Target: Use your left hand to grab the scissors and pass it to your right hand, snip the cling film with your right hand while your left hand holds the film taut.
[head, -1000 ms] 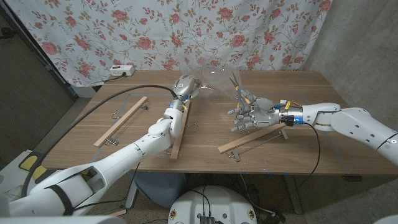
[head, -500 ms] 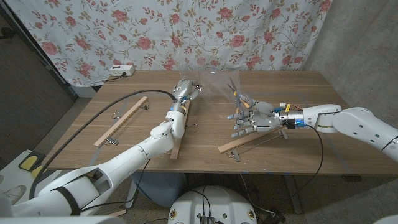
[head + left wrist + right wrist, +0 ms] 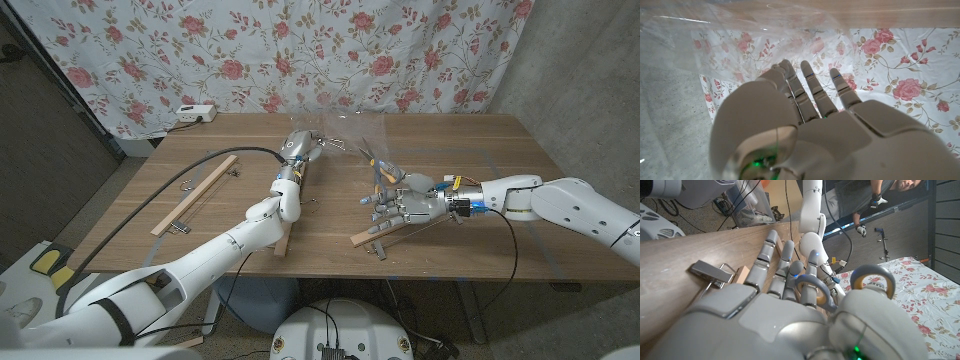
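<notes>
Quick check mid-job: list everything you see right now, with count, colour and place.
scissors: one, orange-and-grey handles, held in the right hand, blades toward the film
cling film: one clear sheet, raised at table's far middle
wooden strips: three, light wood, with metal clips; left, middle, right
power strip: one, white, far left corner
table: one, brown wood
floral curtain: one, white with pink roses, behind
left hand: holding the film
right hand: gripping scissors
</notes>
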Available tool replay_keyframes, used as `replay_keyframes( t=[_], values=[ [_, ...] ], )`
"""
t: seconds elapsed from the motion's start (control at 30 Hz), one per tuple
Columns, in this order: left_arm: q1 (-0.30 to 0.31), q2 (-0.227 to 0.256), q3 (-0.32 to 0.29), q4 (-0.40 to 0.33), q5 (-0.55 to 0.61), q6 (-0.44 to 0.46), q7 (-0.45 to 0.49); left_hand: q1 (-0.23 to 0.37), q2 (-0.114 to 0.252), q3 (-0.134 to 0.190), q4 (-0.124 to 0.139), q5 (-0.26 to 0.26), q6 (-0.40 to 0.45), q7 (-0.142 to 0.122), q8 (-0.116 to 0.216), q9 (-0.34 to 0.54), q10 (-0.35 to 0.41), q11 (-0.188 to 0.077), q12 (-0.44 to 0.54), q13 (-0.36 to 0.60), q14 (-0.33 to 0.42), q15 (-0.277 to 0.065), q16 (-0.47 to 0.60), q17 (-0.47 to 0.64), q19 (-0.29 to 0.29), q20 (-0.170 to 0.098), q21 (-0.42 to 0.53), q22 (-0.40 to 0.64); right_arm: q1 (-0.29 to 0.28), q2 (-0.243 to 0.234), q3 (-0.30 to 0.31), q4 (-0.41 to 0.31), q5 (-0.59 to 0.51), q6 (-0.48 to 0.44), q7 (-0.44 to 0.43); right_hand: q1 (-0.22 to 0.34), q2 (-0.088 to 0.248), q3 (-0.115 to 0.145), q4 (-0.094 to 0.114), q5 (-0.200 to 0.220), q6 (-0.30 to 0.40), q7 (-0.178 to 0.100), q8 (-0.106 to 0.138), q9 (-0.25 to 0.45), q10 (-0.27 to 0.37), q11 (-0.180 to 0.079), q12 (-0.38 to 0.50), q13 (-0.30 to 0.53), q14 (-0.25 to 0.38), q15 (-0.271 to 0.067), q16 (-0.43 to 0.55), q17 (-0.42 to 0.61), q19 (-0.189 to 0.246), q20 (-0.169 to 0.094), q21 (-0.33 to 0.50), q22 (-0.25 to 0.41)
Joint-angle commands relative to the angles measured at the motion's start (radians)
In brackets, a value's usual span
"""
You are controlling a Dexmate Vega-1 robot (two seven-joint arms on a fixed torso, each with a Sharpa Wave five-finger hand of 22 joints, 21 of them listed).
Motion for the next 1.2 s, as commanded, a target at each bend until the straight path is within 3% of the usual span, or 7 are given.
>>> replay_keyframes(
  t=[0.03, 0.5, 0.9, 1.2],
  values=[
    [0.006, 0.002, -0.002, -0.016, -0.032, -0.003, -0.006, 0.010, 0.000, -0.001, 0.001, 0.002, -0.007, 0.000, 0.008, 0.005, 0.008, -0.003, 0.006, 0.004, 0.032, -0.030, -0.005, 0.003, 0.008, 0.001, 0.004, 0.001, 0.014, 0.012, -0.027, -0.013, -0.014, -0.016, -0.011, -0.013, -0.002, -0.008, 0.003, 0.003, -0.061, 0.070, -0.004, 0.001, -0.001, 0.003, 0.004, 0.003, -0.002, 0.006, 0.000, 0.003, 0.001, 0.006, -0.003, 0.003],
    [0.008, -0.010, -0.008, -0.011, -0.062, -0.040, 0.002, 0.012, 0.000, -0.003, 0.002, 0.001, -0.011, -0.004, 0.016, 0.016, 0.008, -0.003, 0.004, 0.008, 0.033, -0.031, -0.009, 0.008, 0.007, 0.001, 0.005, 0.001, 0.043, 0.030, -0.060, -0.005, -0.035, -0.031, -0.008, -0.059, -0.021, -0.039, 0.023, 0.008, -0.088, 0.080, -0.014, 0.000, -0.019, 0.010, 0.007, 0.006, -0.015, 0.022, -0.005, 0.005, -0.002, 0.017, -0.013, 0.002],
    [0.027, -0.010, -0.021, -0.017, -0.079, -0.059, 0.023, 0.014, 0.001, -0.004, 0.003, 0.001, -0.014, -0.003, 0.023, 0.024, 0.008, -0.002, 0.003, 0.012, 0.035, -0.031, -0.014, 0.010, 0.007, 0.002, 0.006, 0.001, 0.083, 0.043, -0.087, 0.004, -0.068, -0.037, 0.014, -0.142, -0.068, -0.103, 0.053, 0.027, -0.129, 0.093, -0.023, -0.007, -0.042, 0.029, 0.010, 0.006, -0.024, 0.038, -0.017, -0.006, -0.005, 0.032, -0.029, 0.003],
    [0.032, -0.017, -0.029, -0.021, -0.092, -0.075, 0.033, 0.015, 0.001, -0.004, 0.003, 0.001, -0.016, 0.001, 0.028, 0.030, 0.009, -0.002, 0.002, 0.014, 0.033, -0.031, -0.018, 0.013, 0.007, 0.002, 0.007, 0.002, 0.108, 0.066, -0.110, 0.024, -0.086, -0.044, 0.018, -0.155, -0.072, -0.115, 0.058, 0.034, -0.134, 0.096, -0.023, -0.010, -0.044, 0.031, 0.012, 0.007, -0.025, 0.040, -0.017, -0.006, -0.007, 0.033, -0.033, 0.003]
  ],
)
